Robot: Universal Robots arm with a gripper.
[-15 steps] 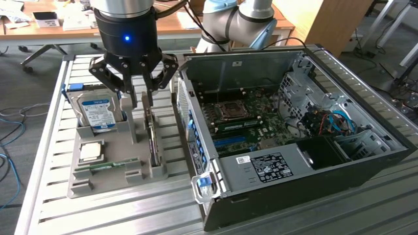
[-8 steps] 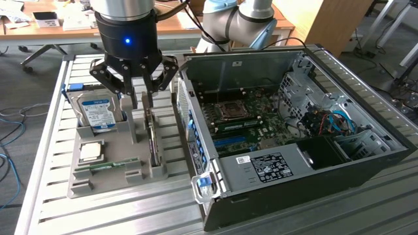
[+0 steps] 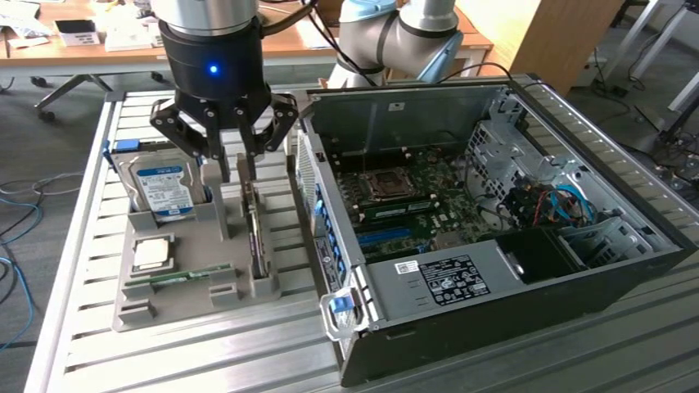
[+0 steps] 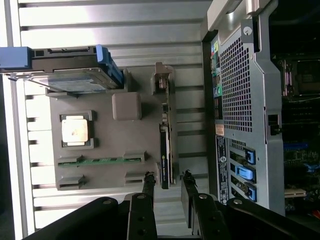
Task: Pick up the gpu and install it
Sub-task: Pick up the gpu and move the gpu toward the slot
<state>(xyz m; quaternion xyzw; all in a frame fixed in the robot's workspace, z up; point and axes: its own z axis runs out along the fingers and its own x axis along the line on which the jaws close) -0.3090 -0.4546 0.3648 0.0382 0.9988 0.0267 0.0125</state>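
Observation:
The gpu [image 3: 257, 237] is a thin dark card standing on edge in a slot along the grey tray's [image 3: 202, 299] side nearest the computer case [image 3: 480, 311]. My gripper [image 3: 237, 178] hangs above the card, open, one finger on each side of the card's line. In the wrist view the gpu [image 4: 165, 145] runs lengthwise up to my gripper [image 4: 167, 180], and both fingertips [image 4: 148, 181] stand clear of it with a gap on either side. Nothing is held. The open case shows its motherboard [image 3: 404, 205] with blue slots.
The tray also holds a silver hard drive with a blue label [image 3: 162, 188], a processor chip [image 3: 153, 252] and a green memory stick [image 3: 180, 277]. The case wall [image 4: 235, 100] stands close beside the gpu. Part of my own arm [image 3: 382, 33] sits behind the case. The table is slatted metal.

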